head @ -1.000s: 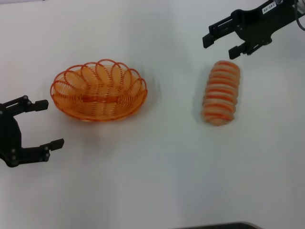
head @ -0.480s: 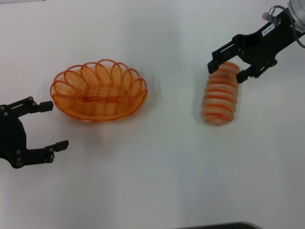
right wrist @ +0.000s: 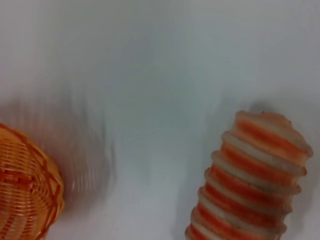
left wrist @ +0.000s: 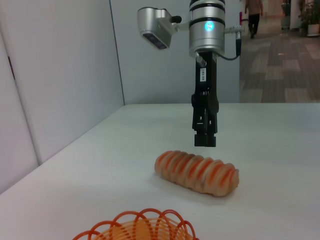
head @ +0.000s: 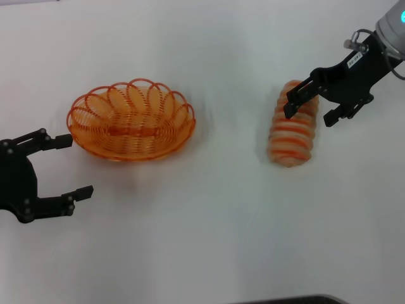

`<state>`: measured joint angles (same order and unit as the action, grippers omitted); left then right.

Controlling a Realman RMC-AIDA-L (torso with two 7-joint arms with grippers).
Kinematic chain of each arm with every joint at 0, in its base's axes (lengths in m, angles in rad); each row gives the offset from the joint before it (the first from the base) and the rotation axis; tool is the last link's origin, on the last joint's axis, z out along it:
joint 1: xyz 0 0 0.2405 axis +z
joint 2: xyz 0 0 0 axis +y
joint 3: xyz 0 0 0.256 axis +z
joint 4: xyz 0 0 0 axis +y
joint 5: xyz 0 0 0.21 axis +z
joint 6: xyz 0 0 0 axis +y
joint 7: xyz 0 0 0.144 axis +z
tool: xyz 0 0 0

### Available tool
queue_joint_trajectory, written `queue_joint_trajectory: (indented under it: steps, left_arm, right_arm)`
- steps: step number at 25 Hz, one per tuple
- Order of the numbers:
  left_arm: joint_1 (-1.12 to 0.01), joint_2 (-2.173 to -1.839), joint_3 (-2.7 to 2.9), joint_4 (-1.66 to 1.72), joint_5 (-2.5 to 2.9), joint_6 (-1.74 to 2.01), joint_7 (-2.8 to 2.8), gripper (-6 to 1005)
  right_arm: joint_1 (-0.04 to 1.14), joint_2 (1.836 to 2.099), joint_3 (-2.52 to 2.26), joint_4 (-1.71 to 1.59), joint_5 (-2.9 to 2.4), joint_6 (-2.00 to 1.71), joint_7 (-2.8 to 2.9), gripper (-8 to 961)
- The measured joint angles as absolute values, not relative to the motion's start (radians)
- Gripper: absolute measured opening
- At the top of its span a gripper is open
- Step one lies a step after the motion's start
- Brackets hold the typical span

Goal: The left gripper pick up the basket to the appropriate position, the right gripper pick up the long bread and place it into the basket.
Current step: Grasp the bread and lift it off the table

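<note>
A wide stretch of bare white table [head: 215,215] separates the basket [head: 131,120] on the left from the long bread [head: 293,125] on the right. The bread is a rounded tan loaf ribbed with orange-brown crosswise stripes. The right gripper [head: 309,106] hangs spread-fingered above its far end. The left gripper [head: 71,166], fingers apart, sits just near-left of the orange looped-wire basket.

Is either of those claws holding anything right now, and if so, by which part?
Nothing is held. The right gripper hangs open above the far end of the long bread; the left gripper waits open beside the basket.
</note>
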<state>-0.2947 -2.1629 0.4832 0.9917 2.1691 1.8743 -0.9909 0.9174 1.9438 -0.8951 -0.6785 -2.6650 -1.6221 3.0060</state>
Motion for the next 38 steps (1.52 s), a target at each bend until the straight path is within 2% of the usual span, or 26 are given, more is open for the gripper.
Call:
queue_joint_trajectory:
  steps: [12, 24, 31, 38]
  left_arm:
    - [-0.3, -2.163, 0.496, 0.974, 2.172, 1.841, -0.991, 873]
    - [-0.301, -2.16, 0.497, 0.98, 2.187, 1.864, -0.993, 873]
    - [-0.302, -2.16, 0.497, 0.98, 2.185, 1.865, -0.998, 873]
    - [-0.306, -2.161, 0.497, 0.975, 2.184, 1.86, -0.998, 873]
  right_arm:
    - [0.965, 1.968, -0.931, -0.577, -2.692, -1.5, 3.008, 931]
    - [0.968, 1.97, -0.917, -0.554, -2.734, -1.493, 3.011, 931]
    - [0.963, 1.958, -0.905, -0.56, -2.741, -1.501, 3.011, 932]
    - [0.965, 1.959, -0.905, -0.556, -2.741, -1.493, 3.011, 932]
